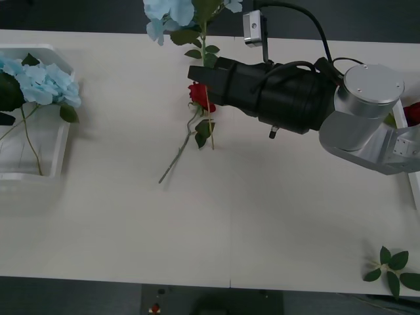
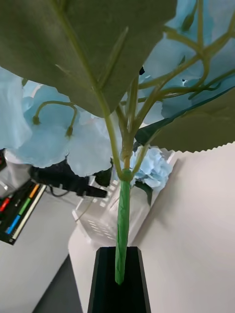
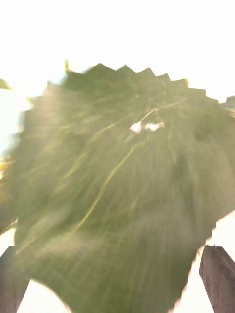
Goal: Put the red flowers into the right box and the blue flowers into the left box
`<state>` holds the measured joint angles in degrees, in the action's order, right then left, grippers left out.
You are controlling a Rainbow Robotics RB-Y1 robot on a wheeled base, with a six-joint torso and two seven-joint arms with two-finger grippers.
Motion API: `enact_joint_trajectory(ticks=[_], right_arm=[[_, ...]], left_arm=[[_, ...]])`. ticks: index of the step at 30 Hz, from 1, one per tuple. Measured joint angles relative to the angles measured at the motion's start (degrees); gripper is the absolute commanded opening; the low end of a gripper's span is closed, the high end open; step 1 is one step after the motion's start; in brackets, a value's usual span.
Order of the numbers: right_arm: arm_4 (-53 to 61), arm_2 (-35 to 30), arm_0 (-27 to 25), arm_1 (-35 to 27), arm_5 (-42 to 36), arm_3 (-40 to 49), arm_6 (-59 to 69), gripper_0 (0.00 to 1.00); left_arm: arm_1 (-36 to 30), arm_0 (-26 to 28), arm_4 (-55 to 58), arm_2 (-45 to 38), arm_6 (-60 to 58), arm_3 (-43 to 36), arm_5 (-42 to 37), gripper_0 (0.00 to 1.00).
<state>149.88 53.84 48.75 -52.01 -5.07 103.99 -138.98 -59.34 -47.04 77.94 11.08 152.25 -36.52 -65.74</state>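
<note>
Front view: right claw (image 1: 200, 77) at end of black wrist, reaching across white table (image 1: 262, 210) toward far-centre edge. Clenched on thin stem of a blue flower (image 1: 172, 12), held upright, pale blue head and dark leaves at top edge of pic, stem running down past the claw. Right wrist view: black fingers (image 2: 105, 279) pinched tight on green stem of the same blue flower (image 2: 122, 220), big leaves and blue petals fanned out close overhead.

One red flower (image 1: 199, 97) flat on table just beside/under the claw tip, bloom near the held stem, own stem slanting down-left toward table centre. Touching claw or not: cannot tell.

Left box (image 1: 39, 141) at table's left edge, ribbed white tray; more blue flowers (image 1: 42, 82) lying in it, heads at far end, stems across tray base. Same box (image 2: 105, 217) seen w/ a blue head inside in right wrist view, beyond the held stem.

Right box (image 1: 415, 187) at right edge, mostly cut off by frame and hidden behind arm; a bit of red (image 1: 413, 113) just visible near it.

Loose green leaf sprig (image 1: 392, 268) near front-right table corner, well apart from the rest.

Left wrist view: left claw (image 3: 117, 279) released, two fingers (image 3: 219, 274) at bottom corners, blurred large green leaf (image 3: 117, 186) very close before lens.
</note>
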Motion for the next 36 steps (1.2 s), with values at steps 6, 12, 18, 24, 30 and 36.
enact_joint_trajectory(ticks=[6, 12, 18, 24, 30, 36], right_arm=[[1.2, -0.5, -0.7, 0.0, 1.2, 0.0, 0.0, 0.0], [1.2, -0.5, -0.7, 0.0, 1.1, -1.4, 0.0, 0.0], [2.9, -0.5, -0.7, 0.1, 1.1, -2.2, -0.3, 0.0], [4.8, -1.0, -0.7, 0.1, 0.1, -2.6, -9.6, 0.0], [4.8, -2.4, -0.7, 0.0, -0.1, -3.0, -9.5, 0.0], [4.8, -2.4, -0.7, 0.0, 0.1, -3.0, -9.4, 0.0]], left_arm=[[-4.1, -3.2, -6.0, -5.9, 0.7, -0.5, -8.6, 1.0], [-5.6, -4.1, -16.1, -14.9, 0.7, -10.2, -18.6, 1.0], [-5.6, -4.1, -12.8, -19.5, -1.5, -16.3, -26.5, 1.0], [-3.8, -4.1, -0.3, -16.9, -19.5, -17.3, -29.3, 1.0], [1.9, -3.5, 15.3, -16.8, -21.5, -17.3, -31.3, 1.0], [7.7, -0.8, 30.9, -15.9, -27.3, -17.3, -31.5, 1.0]])
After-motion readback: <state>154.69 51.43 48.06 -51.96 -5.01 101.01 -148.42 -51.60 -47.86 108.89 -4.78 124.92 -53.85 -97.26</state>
